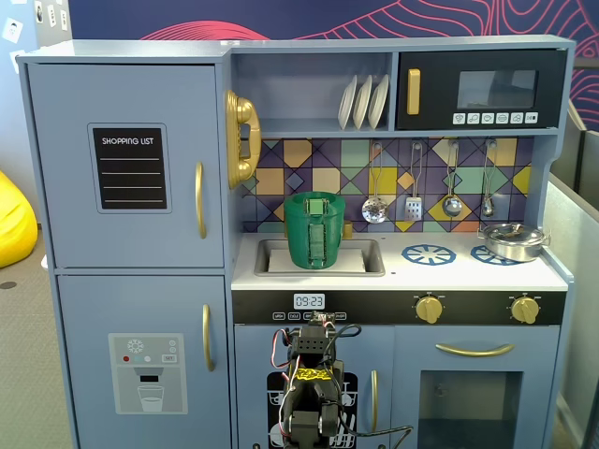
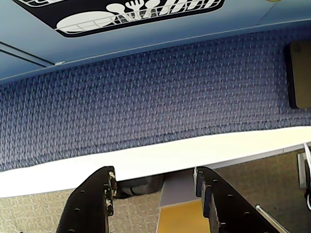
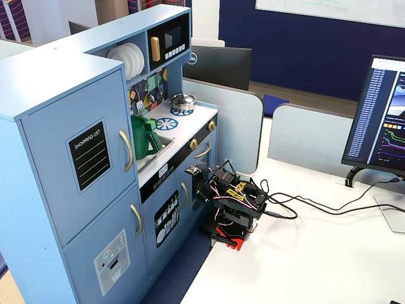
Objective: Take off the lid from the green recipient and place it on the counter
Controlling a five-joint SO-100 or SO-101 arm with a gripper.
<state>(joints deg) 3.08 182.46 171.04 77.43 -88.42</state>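
The green recipient (image 1: 322, 231) stands in the sink at the counter's (image 1: 468, 269) left end, the lid (image 1: 314, 196) on top. The gripper (image 2: 154, 180) hangs spread and empty, below the counter's front edge.

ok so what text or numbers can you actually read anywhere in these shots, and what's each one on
"SHOPPING LIST": black panel on the upper fridge door, readable in both fixed views.
"09:23": small clock display on the black strip below the counter.
Button labels under the clock and on the microwave: too small to read.
Monitor text and whiteboard writing: blurred.
Dishwasher panel in the wrist view: pictures only, no words.
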